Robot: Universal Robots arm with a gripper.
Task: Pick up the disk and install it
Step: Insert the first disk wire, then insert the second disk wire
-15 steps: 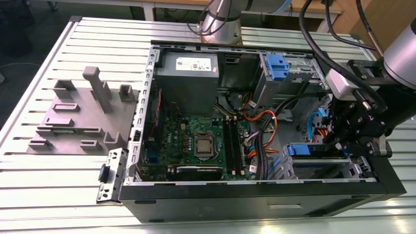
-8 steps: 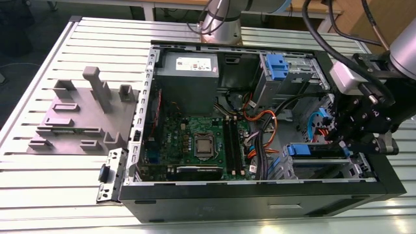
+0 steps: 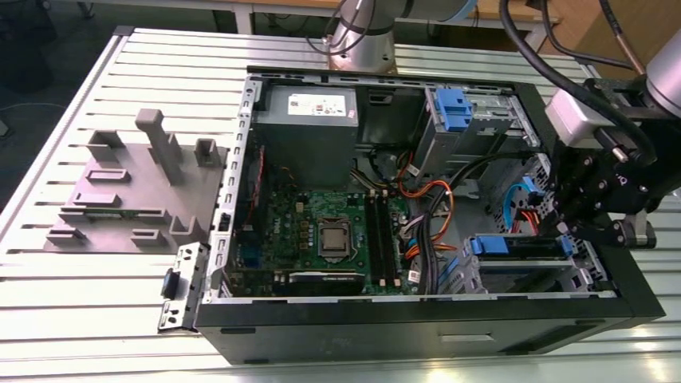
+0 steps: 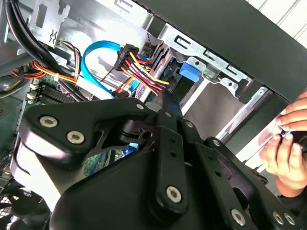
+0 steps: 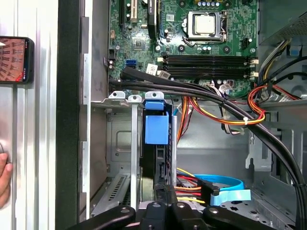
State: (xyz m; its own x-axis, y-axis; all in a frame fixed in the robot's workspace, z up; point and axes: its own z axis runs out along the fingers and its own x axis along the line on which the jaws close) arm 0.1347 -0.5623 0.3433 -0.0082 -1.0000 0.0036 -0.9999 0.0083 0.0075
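Note:
The disk [image 3: 516, 246] sits edge-on in the lower drive bay of the open computer case [image 3: 426, 319], at the exterior view's right. Its bright blue carrier tab [image 5: 157, 128] shows at the far end of the slot in the first wrist view, and again as the blue tab [image 4: 188, 73] in the second wrist view. My gripper [image 3: 575, 227] hangs over the bay's outer end. Its fingertips [image 5: 161, 194] stand together, shut, right at the disk's near edge, and I see nothing between them. In the second wrist view my gripper [image 4: 165, 100] points at the disk's dark body.
Thick black, orange and yellow cables [image 5: 225, 108] and a blue ribbon cable [image 4: 93, 57] run beside the bay. The motherboard [image 3: 319, 231] and power supply [image 3: 309, 108] fill the case's left. Another blue carrier [image 3: 452, 108] sits in the upper bay. A person's hand [image 4: 288, 143] is outside the case wall.

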